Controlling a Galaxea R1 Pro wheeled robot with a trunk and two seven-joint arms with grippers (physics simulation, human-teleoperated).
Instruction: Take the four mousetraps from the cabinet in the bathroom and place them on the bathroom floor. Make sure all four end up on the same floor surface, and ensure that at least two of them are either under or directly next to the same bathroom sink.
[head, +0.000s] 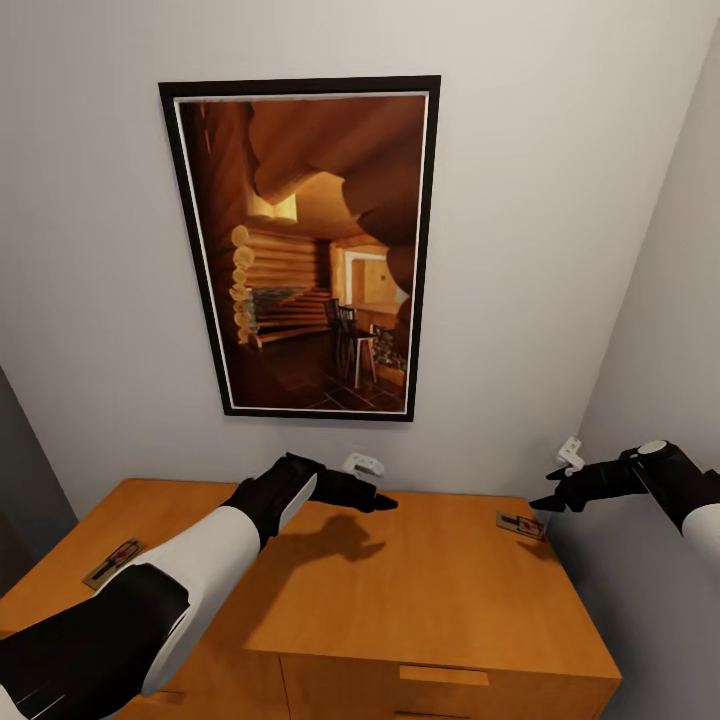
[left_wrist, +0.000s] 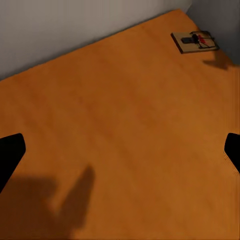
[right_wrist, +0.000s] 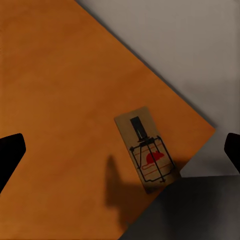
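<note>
Head view: 2 flat tan mousetraps (head: 521, 523) on smooth wooden cabinet (head: 420, 590).

- A pale, off-white back wall (head: 100, 250) meets a side wall (head: 670, 300) in a corner on the right.
- A tall framed picture (head: 305, 250) hangs on the back wall: black frame, thin white inner border, a warm-lit log-cabin interior with stairs and chairs.
- A small white fitting (head: 363, 464) sits on the left arm's wrist, below the picture.
- Another white fitting (head: 570, 452) is on the right arm's wrist near the corner.
- A grey vertical surface (head: 20, 470) edges the left.
- Light is soft and even, with blurred shadows.
</note>
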